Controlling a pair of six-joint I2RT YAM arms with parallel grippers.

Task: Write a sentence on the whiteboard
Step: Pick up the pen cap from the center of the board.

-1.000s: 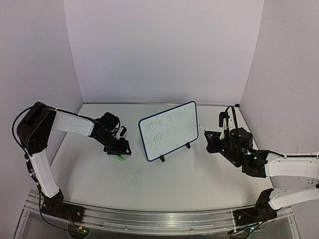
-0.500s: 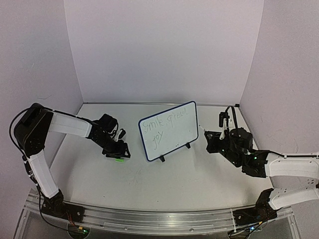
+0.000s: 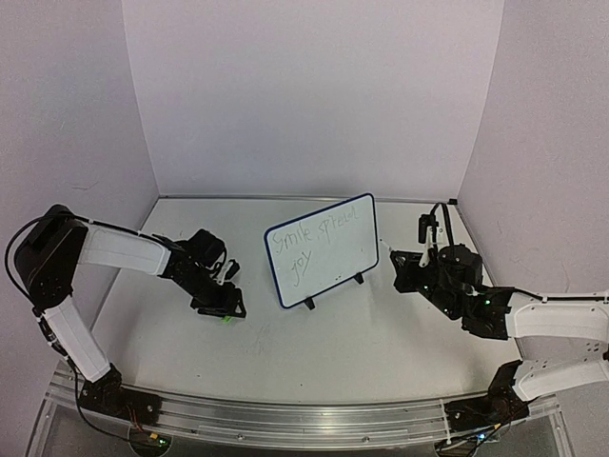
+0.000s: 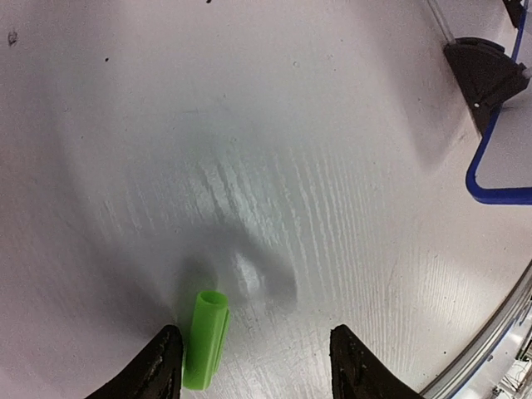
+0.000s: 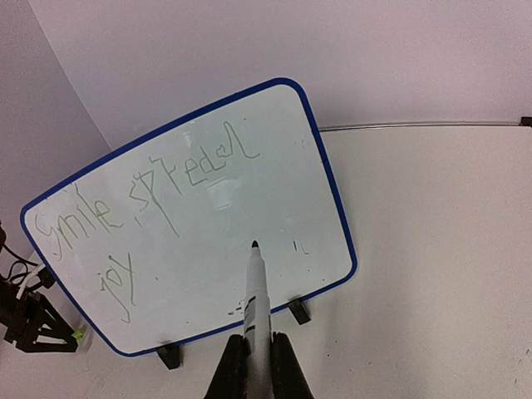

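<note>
The whiteboard (image 3: 322,249) stands on its black feet mid-table, tilted back, with the green sentence (image 3: 312,240) in two lines on it. From the right wrist the board (image 5: 249,166) takes up the left and middle of the view and its sentence (image 5: 154,195) reads roughly "smile spread joy". My right gripper (image 5: 255,370) is shut on a white marker (image 5: 256,303), whose dark tip points at the board's lower middle, short of it. My left gripper (image 4: 256,353) is open, low over the table left of the board. A green cap (image 4: 205,339) lies on the table just inside its left finger (image 4: 162,362).
The board's blue corner (image 4: 490,170) and one black foot (image 4: 482,71) show at the right of the left wrist view. White walls close in the table at back and sides. A metal rail (image 3: 285,419) runs along the near edge.
My left gripper has shifted a little toward the near edge and lower, and the green cap shows slightly nearer too. The right arm and the board have not moved.
</note>
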